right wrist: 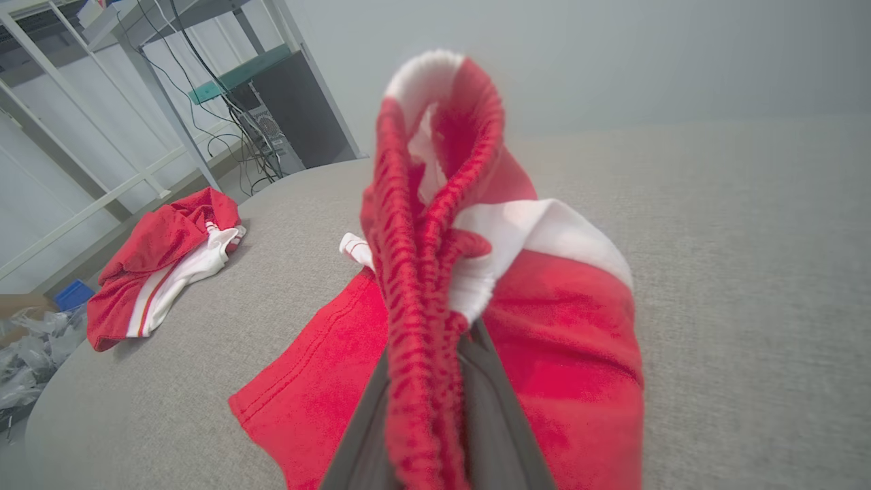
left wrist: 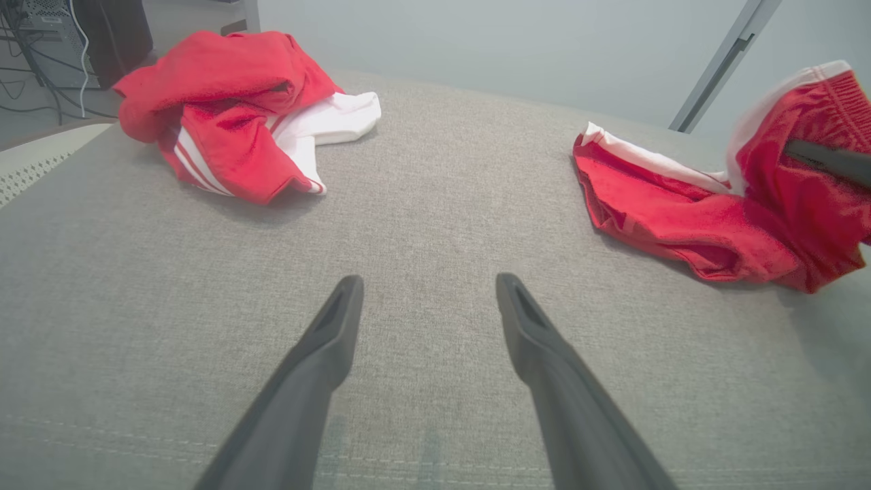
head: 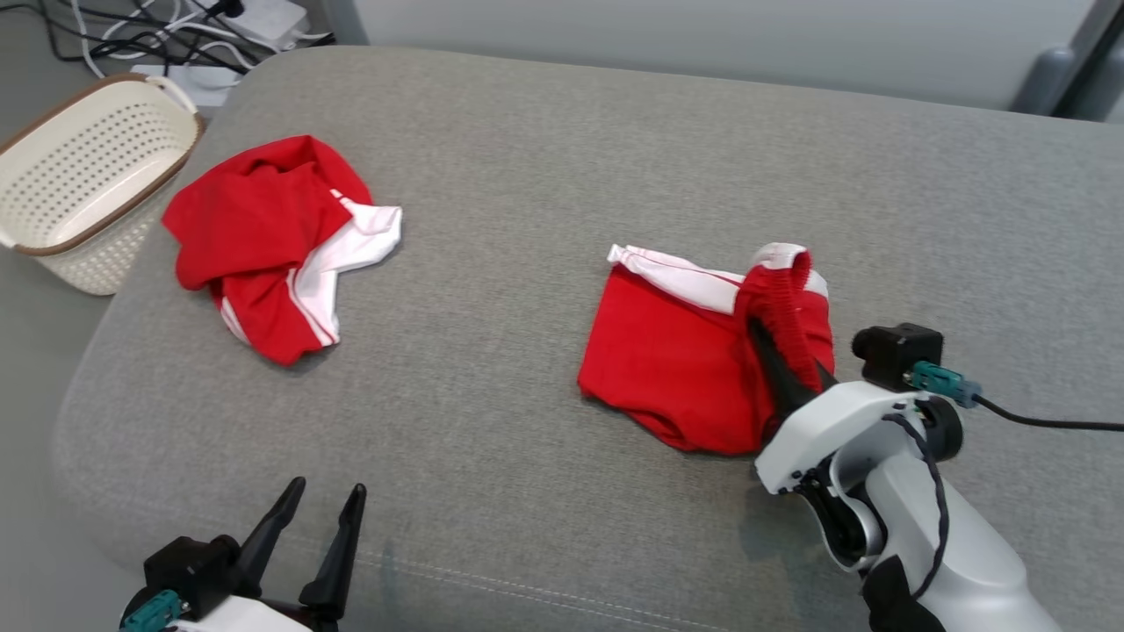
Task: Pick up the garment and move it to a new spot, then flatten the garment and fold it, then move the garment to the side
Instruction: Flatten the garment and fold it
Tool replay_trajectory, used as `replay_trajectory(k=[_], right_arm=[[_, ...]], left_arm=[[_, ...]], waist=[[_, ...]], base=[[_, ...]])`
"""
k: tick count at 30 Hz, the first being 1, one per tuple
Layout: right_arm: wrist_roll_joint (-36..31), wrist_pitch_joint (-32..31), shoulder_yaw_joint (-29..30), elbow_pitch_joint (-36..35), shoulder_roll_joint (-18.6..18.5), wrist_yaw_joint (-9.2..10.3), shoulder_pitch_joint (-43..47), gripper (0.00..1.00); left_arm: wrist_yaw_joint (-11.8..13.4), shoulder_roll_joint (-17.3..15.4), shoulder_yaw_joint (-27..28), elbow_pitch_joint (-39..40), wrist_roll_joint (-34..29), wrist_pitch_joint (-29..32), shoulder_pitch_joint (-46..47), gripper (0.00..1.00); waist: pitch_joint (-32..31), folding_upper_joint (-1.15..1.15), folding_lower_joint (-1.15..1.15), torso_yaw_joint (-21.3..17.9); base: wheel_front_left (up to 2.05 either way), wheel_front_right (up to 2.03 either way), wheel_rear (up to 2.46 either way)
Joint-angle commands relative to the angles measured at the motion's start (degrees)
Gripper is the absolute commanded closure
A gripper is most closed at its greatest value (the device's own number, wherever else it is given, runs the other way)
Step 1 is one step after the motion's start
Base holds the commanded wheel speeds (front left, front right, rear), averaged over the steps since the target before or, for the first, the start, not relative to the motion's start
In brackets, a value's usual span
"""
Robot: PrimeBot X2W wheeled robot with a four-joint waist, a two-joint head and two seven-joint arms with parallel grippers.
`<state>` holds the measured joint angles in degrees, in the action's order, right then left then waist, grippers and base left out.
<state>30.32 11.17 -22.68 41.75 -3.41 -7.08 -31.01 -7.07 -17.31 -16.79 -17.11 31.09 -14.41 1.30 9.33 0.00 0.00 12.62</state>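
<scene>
The garment [head: 667, 351], red shorts with a white band, lies right of centre on the grey cushion [head: 544, 158]. My right gripper [head: 764, 338] is shut on its ribbed red waistband [right wrist: 415, 286] and holds that edge lifted while the rest trails on the cushion. In the right wrist view the waistband runs between the dark fingers [right wrist: 497, 408] and loops above them. My left gripper [head: 327, 487] hovers open near the front left edge with nothing between its fingers [left wrist: 326, 347]. The left wrist view has the garment [left wrist: 680, 211] at the right, with a right finger [left wrist: 830, 162] across it.
A second red and white garment [head: 255, 228] lies crumpled at the cushion's back left. Beyond the left edge stands a cream perforated basket [head: 132, 149]. Cables and a power strip [head: 255, 22] lie on the floor behind. A metal rack [right wrist: 102, 102] stands past the far end.
</scene>
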Motion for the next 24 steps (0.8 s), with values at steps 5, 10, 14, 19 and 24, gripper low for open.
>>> replay_trajectory(k=[5, 10, 14, 19, 24], right_arm=[[6.0, 1.4, -6.1, 3.0, 0.5, -0.41, -5.3, 1.0], [8.6, 3.1, -7.7, 9.8, 0.5, -0.41, -9.7, 1.0], [9.3, 3.6, -8.2, 15.1, 0.5, -0.41, -12.4, 0.84], [10.1, 3.8, -8.7, 20.0, 0.5, -0.41, -14.0, 0.0], [10.5, 3.8, -7.2, 19.1, 0.5, -0.41, -14.6, 0.0]], left_arm=[[-0.4, -2.0, -0.7, 1.6, 0.5, -0.6, 2.4, 0.0], [-0.4, -2.3, -1.7, 2.1, 0.6, -0.6, 2.7, 0.0], [-0.4, -2.3, -1.5, 2.7, 0.6, -0.6, 3.3, 0.0], [-0.4, -2.2, -1.1, 3.1, 0.7, -0.6, 3.6, 0.0], [-0.4, -2.1, -0.5, 3.2, 0.7, -0.6, 3.1, 0.0]], waist=[[0.2, 0.0, 0.0, 5.3], [0.8, 0.0, 0.0, 9.8], [1.5, 0.0, 0.0, 12.4], [1.6, 0.0, 0.0, 12.9], [1.6, 0.0, 0.0, 11.1]], base=[[0.0, 0.0, 0.0], [0.0, 0.0, 0.0], [0.0, 0.0, 0.0], [0.0, 0.0, 0.0], [0.0, 0.0, 0.0]])
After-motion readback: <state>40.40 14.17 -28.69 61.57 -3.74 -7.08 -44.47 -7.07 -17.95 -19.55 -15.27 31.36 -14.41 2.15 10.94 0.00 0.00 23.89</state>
